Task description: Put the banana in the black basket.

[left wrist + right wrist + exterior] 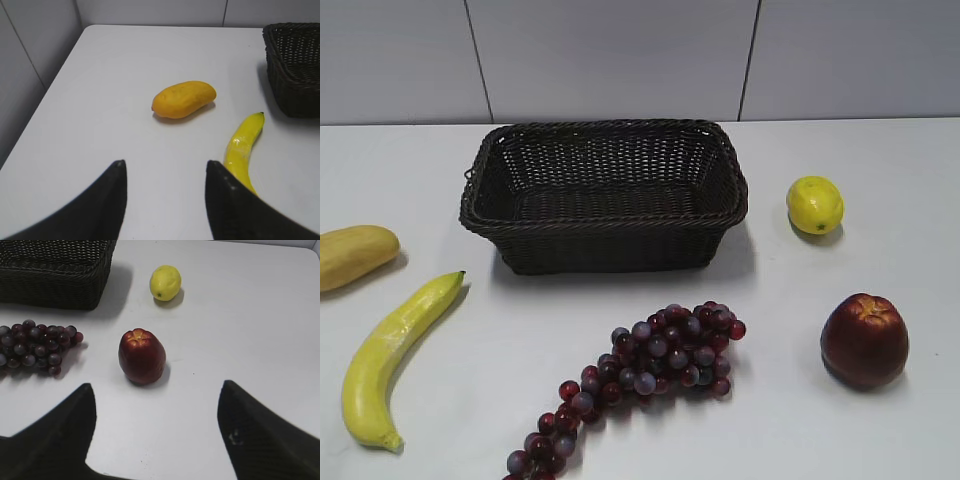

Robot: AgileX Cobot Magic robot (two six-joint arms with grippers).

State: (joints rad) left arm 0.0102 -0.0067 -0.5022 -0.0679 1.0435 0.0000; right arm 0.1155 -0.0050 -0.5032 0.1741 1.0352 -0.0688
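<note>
The banana (392, 355) lies on the white table at the front left, greenish tip toward the black basket (603, 240), which stands at the back middle with nothing in it. In the left wrist view the banana (241, 150) lies just right of my left gripper (165, 165), which is open and empty above the table, and the basket's corner (295, 70) is at the far right. My right gripper (155, 390) is open and empty. Neither gripper shows in the exterior view.
A stubby dull-yellow fruit (350, 255) lies left of the basket, also in the left wrist view (183, 99). Purple grapes (640, 375) lie in front of the basket. A red apple (142, 356) and a lemon (165, 282) lie at the right. The table's left edge (45, 95) is near.
</note>
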